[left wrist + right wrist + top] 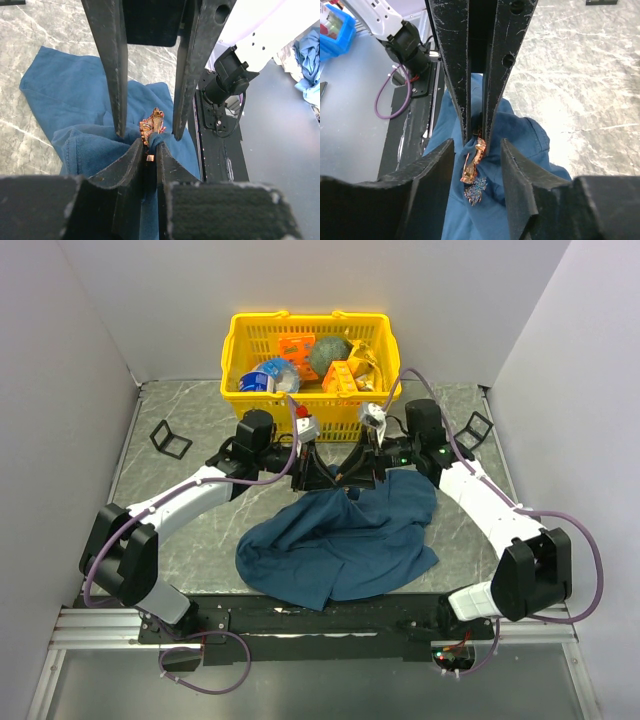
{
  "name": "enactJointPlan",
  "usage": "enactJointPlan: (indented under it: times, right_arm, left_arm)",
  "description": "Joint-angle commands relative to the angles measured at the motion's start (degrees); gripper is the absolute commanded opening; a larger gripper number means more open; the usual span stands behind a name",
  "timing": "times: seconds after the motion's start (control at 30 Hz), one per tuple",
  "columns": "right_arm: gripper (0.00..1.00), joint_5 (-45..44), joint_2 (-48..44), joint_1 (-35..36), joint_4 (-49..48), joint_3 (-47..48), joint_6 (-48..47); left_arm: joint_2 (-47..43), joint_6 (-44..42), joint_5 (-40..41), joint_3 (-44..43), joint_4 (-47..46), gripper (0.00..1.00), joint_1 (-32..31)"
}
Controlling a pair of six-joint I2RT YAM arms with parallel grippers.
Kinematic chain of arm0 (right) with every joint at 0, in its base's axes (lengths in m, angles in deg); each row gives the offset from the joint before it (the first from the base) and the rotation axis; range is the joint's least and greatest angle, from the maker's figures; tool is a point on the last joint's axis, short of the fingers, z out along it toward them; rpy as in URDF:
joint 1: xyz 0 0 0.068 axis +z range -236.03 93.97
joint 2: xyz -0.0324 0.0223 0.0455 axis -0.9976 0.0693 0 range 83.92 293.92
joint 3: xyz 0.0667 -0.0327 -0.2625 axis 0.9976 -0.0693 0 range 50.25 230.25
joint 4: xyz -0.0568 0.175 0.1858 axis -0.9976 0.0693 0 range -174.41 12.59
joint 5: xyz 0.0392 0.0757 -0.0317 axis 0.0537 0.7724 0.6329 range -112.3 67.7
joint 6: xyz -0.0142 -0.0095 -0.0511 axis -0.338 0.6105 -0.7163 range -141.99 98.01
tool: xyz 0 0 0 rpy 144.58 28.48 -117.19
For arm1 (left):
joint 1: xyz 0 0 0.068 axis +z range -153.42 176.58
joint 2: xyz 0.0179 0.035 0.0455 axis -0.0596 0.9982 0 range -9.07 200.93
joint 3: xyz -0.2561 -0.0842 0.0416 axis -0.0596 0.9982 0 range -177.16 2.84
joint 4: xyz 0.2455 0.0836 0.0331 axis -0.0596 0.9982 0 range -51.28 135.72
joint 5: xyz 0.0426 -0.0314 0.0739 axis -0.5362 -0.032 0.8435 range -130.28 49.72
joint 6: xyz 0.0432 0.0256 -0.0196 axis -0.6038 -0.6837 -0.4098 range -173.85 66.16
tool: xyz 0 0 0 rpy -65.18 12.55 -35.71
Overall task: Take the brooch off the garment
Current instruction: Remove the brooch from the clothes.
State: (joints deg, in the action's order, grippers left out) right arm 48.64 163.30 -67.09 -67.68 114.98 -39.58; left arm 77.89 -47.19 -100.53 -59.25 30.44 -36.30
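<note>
Left wrist view: my left tool (150, 159) is pinched narrow on a raised fold of the blue garment (60, 100), just beside the orange brooch (152, 124). My right tool (476, 145) stands half-open, its fingers either side of the brooch, not gripping it.

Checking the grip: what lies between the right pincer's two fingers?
The brooch on a pinched fold of the blue garment, seen in the right wrist view.
</note>
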Motion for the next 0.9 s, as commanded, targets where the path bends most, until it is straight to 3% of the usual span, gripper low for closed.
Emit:
enactJointPlan:
  times: [0.0,0.27,0.87]
  right_arm:
    - [0.44,0.2,0.3,0.9,-1.4,3.1,0.5]
    - [0.34,2.4,0.8,0.9,-2.3,3.5,1.6]
    - [0.32,7.3,1.2,-0.5,-6.9,1.6,6.3]
  left_arm:
    - [-1.5,-1.1,-0.5,-1.1,-1.0,0.12,-0.6]
    - [-1.2,-1.0,-0.6,-0.9,-1.1,0.12,-0.7]
    - [-1.2,-1.3,-0.6,-0.2,-1.7,0.12,-0.7]
